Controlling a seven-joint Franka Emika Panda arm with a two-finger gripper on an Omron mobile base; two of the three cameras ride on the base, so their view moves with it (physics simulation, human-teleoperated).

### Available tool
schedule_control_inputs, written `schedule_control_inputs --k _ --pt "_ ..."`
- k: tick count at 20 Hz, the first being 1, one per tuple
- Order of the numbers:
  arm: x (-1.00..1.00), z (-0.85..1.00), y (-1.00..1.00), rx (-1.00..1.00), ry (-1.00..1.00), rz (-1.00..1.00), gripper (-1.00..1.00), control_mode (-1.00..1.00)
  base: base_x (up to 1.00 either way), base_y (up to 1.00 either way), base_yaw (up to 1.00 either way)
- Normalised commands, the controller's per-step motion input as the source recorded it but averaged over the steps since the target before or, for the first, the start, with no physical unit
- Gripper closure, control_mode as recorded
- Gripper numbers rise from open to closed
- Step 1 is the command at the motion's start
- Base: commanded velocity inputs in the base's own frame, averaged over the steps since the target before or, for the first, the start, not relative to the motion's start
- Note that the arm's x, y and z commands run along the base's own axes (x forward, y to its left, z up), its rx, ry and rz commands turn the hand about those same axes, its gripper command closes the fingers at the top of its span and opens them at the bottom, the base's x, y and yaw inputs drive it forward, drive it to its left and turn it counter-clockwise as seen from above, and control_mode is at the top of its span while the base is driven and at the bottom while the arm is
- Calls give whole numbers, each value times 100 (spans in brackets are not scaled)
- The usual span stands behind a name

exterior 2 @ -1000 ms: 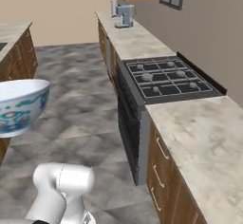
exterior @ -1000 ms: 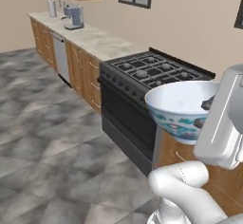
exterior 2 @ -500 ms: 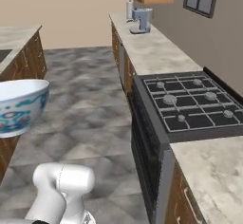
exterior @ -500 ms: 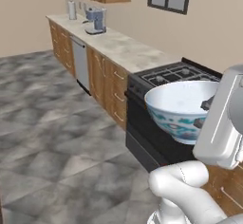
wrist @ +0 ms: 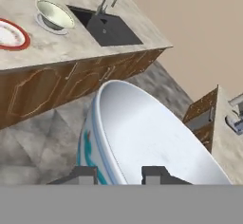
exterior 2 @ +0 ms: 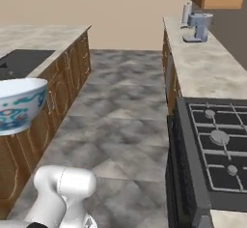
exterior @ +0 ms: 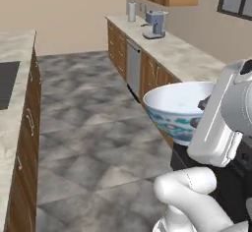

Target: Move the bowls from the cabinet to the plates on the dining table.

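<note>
Hand view: hand grips blue-patterned bowl rim, apparently above open floor.

Grey floor aisle open between island counter left and stove right. Island top bears sink, cream bowl, red plate.

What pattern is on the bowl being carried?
White bowl with a blue-teal and red pattern outside; clearest in the left base view.

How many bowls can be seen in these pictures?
2. The white bowl with blue-teal pattern is held in the hand; the cream-white bowl sits on a plate beside the sink.
</note>
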Motion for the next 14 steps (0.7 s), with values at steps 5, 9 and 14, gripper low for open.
schedule_control_inputs --k 5,9,14 --pt "0 0 0 0 0 0 100 100 0 0 76" --pt "0 0 0 0 0 0 100 100 0 0 77" --pt "0 0 0 0 0 0 100 100 6 0 77"
